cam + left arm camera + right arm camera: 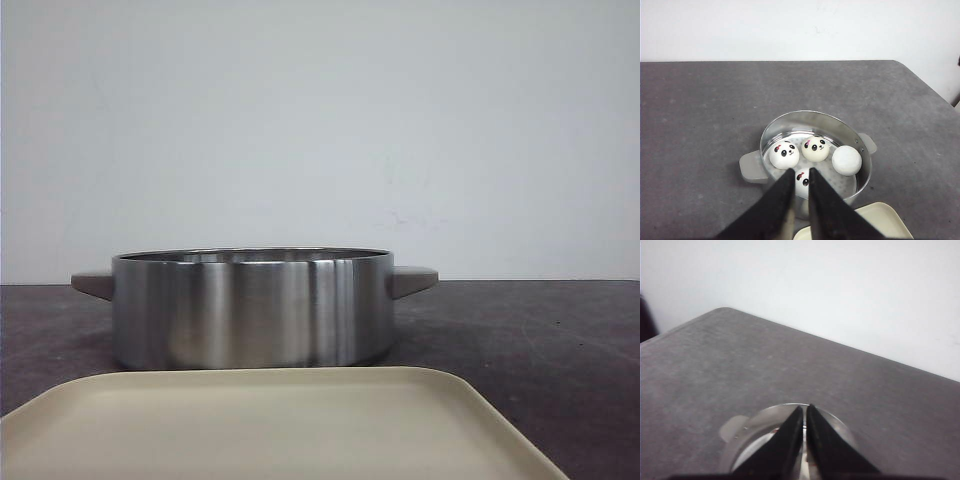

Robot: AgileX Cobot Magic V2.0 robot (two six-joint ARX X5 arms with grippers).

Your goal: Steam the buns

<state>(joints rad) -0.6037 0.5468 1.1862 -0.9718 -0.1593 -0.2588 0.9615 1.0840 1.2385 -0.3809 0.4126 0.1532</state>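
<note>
Steel steamer pot sits centre frame in the front view, grey handles out to both sides, on the dark grey table. Beige tray fills the lower part of that frame, in front of the pot; can't tell if they touch.

Left wrist view: four buns lie inside the pot on the perforated plate. Two panda faces sit side by side at mid frame, a third face shows just below them, partly hidden behind the fingers, and a fourth lies to the right with its plain white side up. Left gripper hangs above the pot's near rim, fingers close with a narrow gap, pinching nothing.

Right wrist view: right gripper is over the pot at the bottom of the frame, fingertips almost pressed together, a thin slit between them, nothing held. Pot contents not readable there.
</note>
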